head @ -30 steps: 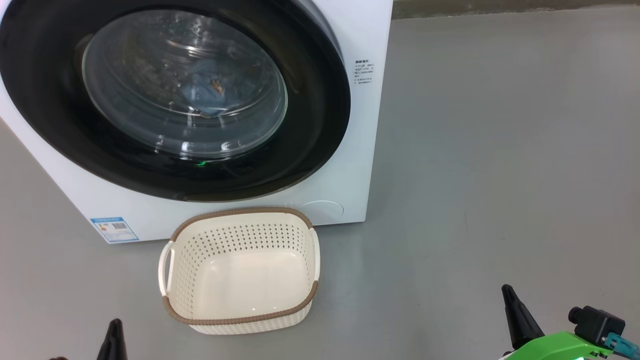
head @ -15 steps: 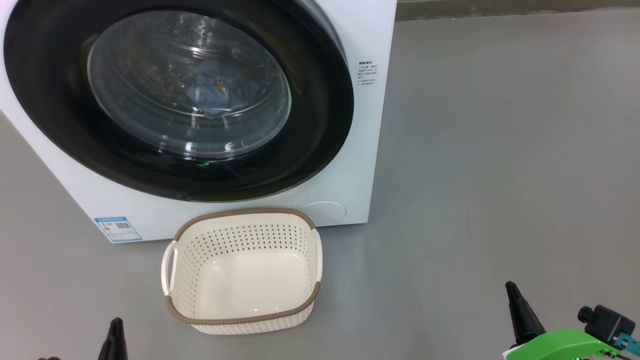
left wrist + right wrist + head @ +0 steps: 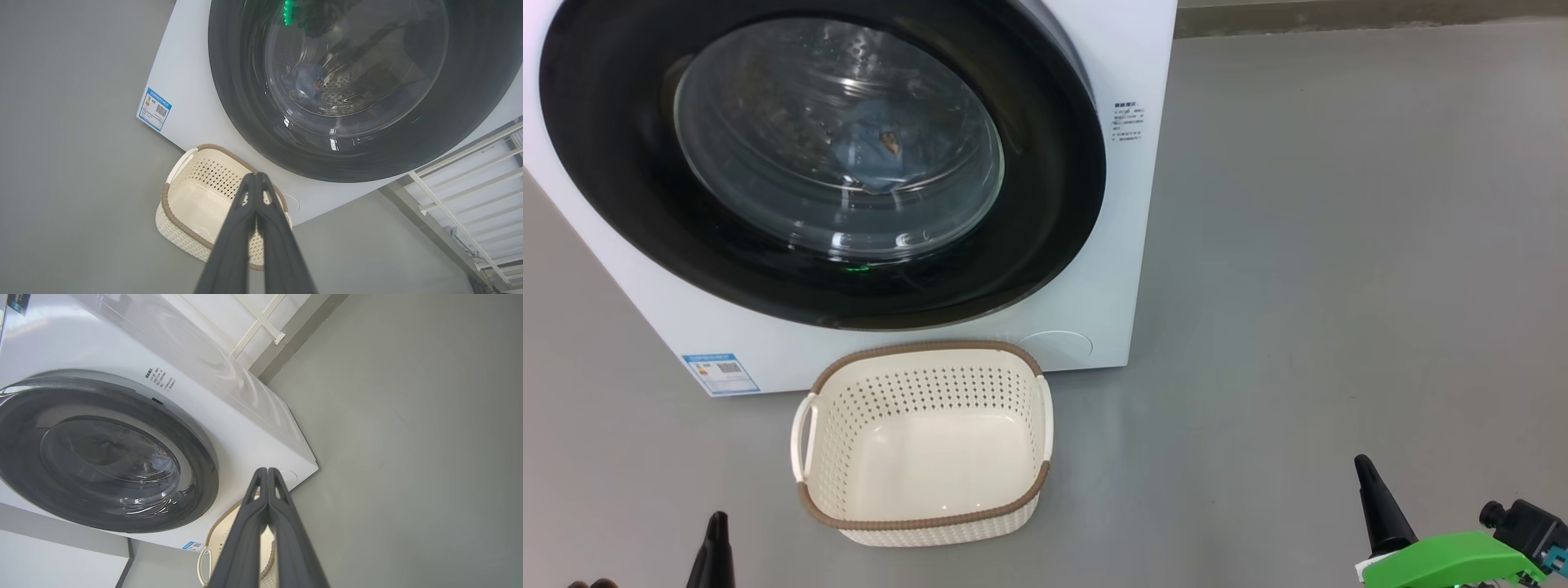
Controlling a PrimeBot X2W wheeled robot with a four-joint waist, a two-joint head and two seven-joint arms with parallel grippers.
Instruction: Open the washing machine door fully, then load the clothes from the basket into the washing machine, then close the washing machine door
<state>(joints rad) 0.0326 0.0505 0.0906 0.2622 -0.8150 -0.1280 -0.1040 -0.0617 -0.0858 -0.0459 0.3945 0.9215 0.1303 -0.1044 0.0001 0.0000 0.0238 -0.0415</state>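
The white washing machine (image 3: 1127, 204) stands on the floor with its black-rimmed washing machine door (image 3: 1054, 204) lying flush against the front. Through the glass I see the light blue clothes (image 3: 882, 147) inside the drum; they also show in the left wrist view (image 3: 308, 79). The cream basket (image 3: 923, 510) sits on the floor just in front, nothing in it. My left gripper (image 3: 717, 523) is shut at the lower left, fingertips together (image 3: 256, 176). My right gripper (image 3: 1364, 467) is shut at the lower right, its tips pressed together (image 3: 267, 471). Both are well back from the machine.
Bare grey floor (image 3: 1339, 245) stretches to the right of the machine. A white railing (image 3: 470, 183) stands beside the machine in the left wrist view. A blue label (image 3: 721, 372) marks the machine's lower left corner.
The whole head picture has slid slightly right, so the camera moved. Both gripper tips sit about where they were, shut throughout.
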